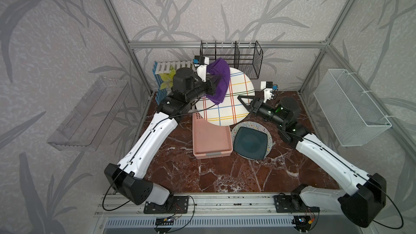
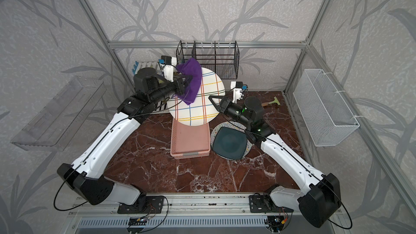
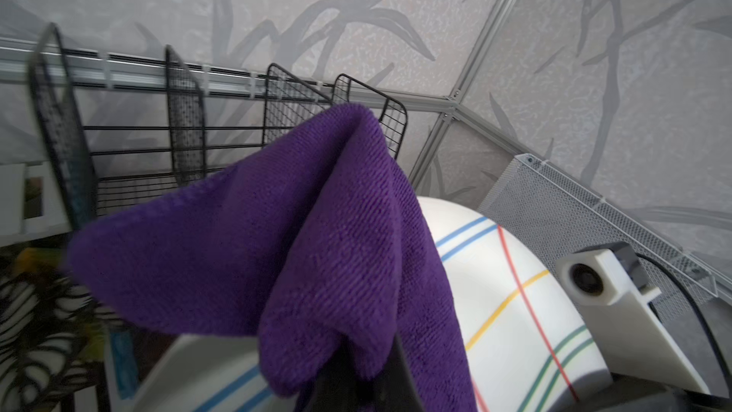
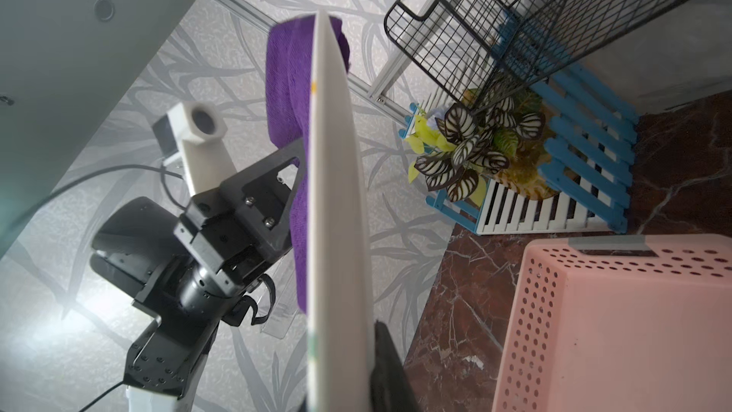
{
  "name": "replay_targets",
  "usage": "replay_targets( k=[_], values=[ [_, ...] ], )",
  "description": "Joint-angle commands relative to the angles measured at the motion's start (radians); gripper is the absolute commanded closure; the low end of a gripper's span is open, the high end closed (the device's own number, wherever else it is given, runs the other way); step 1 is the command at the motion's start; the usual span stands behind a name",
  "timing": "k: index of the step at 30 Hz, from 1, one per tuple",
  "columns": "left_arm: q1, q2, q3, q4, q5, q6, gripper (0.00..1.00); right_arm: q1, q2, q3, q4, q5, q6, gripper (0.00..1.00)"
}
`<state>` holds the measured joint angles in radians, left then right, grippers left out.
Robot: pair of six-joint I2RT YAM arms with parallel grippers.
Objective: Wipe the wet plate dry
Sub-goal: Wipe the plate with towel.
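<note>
Purple cloth (image 3: 317,251) fills your left wrist view, clenched in the left gripper's (image 1: 218,82) jaws and draped on the striped plate's (image 1: 234,109) face. Your right gripper's (image 1: 242,100) jaws grasp that plate's rim, holding it tilted above the pink basket (image 1: 211,141).

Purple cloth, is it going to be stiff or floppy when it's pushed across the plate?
Probably floppy: the purple cloth droops in folds from the left gripper over the plate. Its nubby weave likely grips rather than slides. Likely light, since a pinch holds it.
</note>
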<state>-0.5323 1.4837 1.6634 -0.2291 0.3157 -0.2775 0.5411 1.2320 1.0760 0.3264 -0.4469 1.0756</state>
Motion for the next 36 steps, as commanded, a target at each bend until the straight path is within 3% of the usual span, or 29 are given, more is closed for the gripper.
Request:
replay_targets(
  k=[1,5,8,10,15,18,25,29,33,36],
  values=[
    [-0.089,0.049,-0.049,-0.09,0.012,0.051,1.0,-0.024,-0.068,0.071,0.212,-0.089,-0.01,1.0],
    [0.013,-0.07,-0.188,0.078,0.075,-0.087,1.0,-0.163,-0.082,0.024,0.254,-0.06,0.123,1.0],
    [0.19,-0.199,-0.365,0.426,0.283,-0.446,1.0,-0.274,-0.115,-0.051,0.379,-0.049,0.262,1.0],
    [0.259,-0.254,-0.472,0.659,0.347,-0.678,1.0,-0.323,-0.121,-0.083,0.511,-0.056,0.355,1.0],
    [0.275,-0.232,-0.557,1.063,0.377,-1.078,1.0,-0.291,-0.062,-0.076,0.793,-0.051,0.536,1.0],
    [0.249,-0.17,-0.551,1.265,0.359,-1.274,1.0,-0.227,-0.029,-0.06,0.8,-0.041,0.532,1.0],
    [0.113,-0.111,-0.447,1.453,0.28,-1.407,1.0,-0.127,0.05,-0.05,0.774,-0.02,0.496,1.0],
    [-0.027,-0.083,-0.431,1.484,0.244,-1.397,1.0,-0.059,0.144,0.072,0.781,-0.009,0.479,1.0],
    [-0.141,-0.045,-0.426,1.535,0.25,-1.363,1.0,-0.083,0.205,0.169,0.75,0.024,0.488,1.0],
    [-0.157,-0.043,-0.426,1.536,0.257,-1.339,1.0,-0.15,0.196,0.154,0.687,0.066,0.518,1.0]
  ],
)
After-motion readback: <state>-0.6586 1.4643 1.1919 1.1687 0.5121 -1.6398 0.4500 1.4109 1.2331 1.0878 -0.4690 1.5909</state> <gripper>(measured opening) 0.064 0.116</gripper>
